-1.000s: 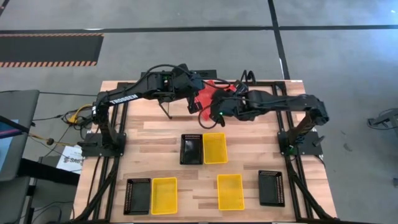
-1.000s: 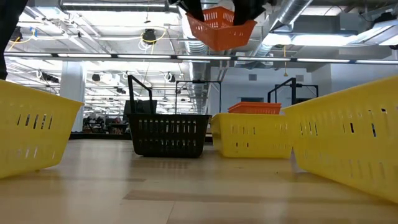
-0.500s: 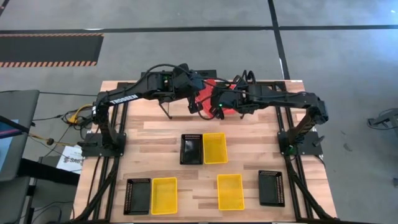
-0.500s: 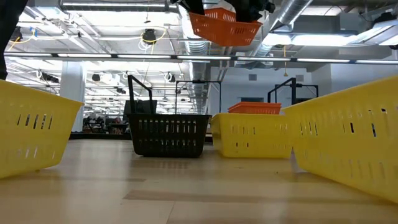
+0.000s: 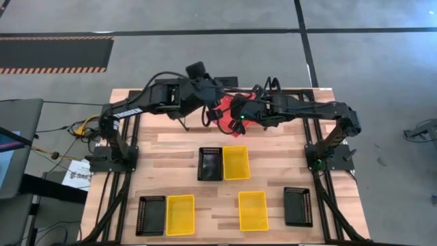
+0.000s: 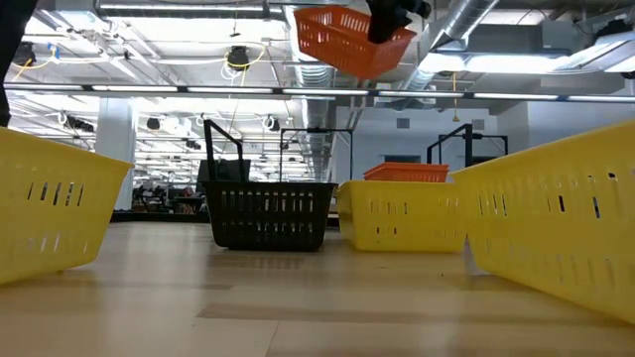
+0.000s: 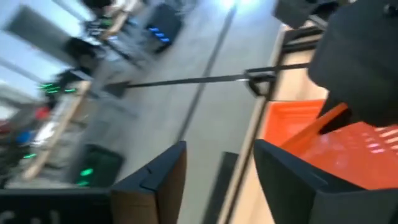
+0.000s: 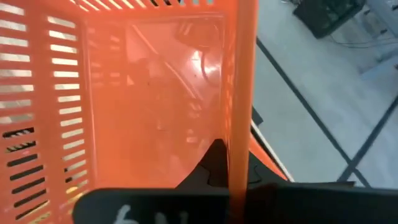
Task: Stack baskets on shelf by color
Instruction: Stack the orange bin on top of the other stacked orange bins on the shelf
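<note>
While the right gripper [image 5: 235, 117] stays clamped on one rim of the raised red basket [image 6: 347, 38] above the table's far edge, and the left gripper [image 7: 214, 171] stands open beside it, the basket looks light, stiff, best pinched by its rim.

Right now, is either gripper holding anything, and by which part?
The right gripper holds a red basket in the air by its rim wall. The left gripper is open and holds nothing.
</note>
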Controlling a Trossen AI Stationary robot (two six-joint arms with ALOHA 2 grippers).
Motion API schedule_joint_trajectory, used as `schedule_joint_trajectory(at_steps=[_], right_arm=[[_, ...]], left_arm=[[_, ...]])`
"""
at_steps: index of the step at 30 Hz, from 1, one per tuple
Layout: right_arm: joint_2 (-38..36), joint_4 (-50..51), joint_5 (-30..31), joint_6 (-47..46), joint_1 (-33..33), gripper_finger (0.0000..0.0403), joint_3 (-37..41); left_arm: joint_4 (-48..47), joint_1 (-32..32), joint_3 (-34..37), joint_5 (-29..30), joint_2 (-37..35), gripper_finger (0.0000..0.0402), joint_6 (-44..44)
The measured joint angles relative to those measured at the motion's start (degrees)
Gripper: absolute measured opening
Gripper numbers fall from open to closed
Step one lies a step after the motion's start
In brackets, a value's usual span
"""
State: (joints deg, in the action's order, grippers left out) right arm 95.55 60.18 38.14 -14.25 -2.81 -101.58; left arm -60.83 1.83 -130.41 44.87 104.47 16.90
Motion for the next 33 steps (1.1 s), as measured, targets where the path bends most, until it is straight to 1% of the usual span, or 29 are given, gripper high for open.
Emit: schedule_joint_trajectory(at_steps=[2,4,6,8,10,11,13,14,16,21,23,26,28,30,33], right_arm=[[0.0,1.9,0.1,0.0,-0.7,0.0001,0.0],[0.0,4.5,0.4,-1.1,-1.8,0.0001,0.0],[0.0,7.6,0.5,-2.4,-3.3,0.0001,0.0],[0.0,10.3,0.6,-3.6,-5.4,0.0001,0.0],[0.0,12.1,0.6,-5.0,-7.7,0.0001,0.0],[0.0,12.5,0.6,-5.4,-8.9,0.0001,0.0],[-0.6,12.0,-0.2,-6.1,-11.3,0.0001,0.0],[-0.9,11.4,-1.0,-6.3,-12.4,0.0001,0.0],[-1.7,9.2,-3.0,-6.7,-14.6,0.0001,0.0],[-4.5,2.7,-7.7,-6.7,-20.0,0.0000,0.4],[-6.5,-1.1,-10.2,-6.5,-21.6,0.0000,1.8],[-9.5,-5.7,-13.9,-7.0,-24.1,0.0000,5.7],[-11.9,-9.9,-16.3,-8.2,-25.3,0.0000,9.8],[-14.8,-13.6,-19.0,-9.9,-26.4,0.0000,15.0],[-18.8,-22.1,-23.6,-13.3,-26.6,0.0000,24.5]], left_arm=[[-4.4,-1.2,-2.1,5.7,0.1,0.0196,-1.9],[-11.0,-2.2,-4.5,11.6,0.1,0.0200,-5.7],[-17.0,-3.1,-4.1,16.9,-1.1,0.0200,-10.5],[-24.6,-4.0,-3.2,18.8,-2.9,0.0201,-17.9],[-29.8,-4.7,-3.1,17.7,-4.7,0.0201,-27.7],[-28.7,-4.9,-2.4,16.3,-5.8,0.0201,-30.5],[-28.5,-5.5,-1.3,9.2,-8.6,0.0201,-32.5],[-28.1,-5.7,-1.5,7.7,-9.3,0.0201,-34.0],[-29.4,-5.9,-1.1,6.6,-11.1,0.0201,-38.0],[-29.1,-6.4,2.7,5.8,-15.1,0.0201,-41.0],[-29.1,-6.4,5.2,4.3,-16.5,0.0201,-41.8],[-29.1,-6.4,9.8,3.3,-18.1,0.0201,-43.0],[-29.2,-6.4,13.2,3.2,-19.1,0.0201,-43.2],[-29.1,-6.4,16.6,3.5,-20.1,0.0201,-43.9],[-29.2,-6.4,21.0,4.1,-21.0,0.0201,-45.2]])
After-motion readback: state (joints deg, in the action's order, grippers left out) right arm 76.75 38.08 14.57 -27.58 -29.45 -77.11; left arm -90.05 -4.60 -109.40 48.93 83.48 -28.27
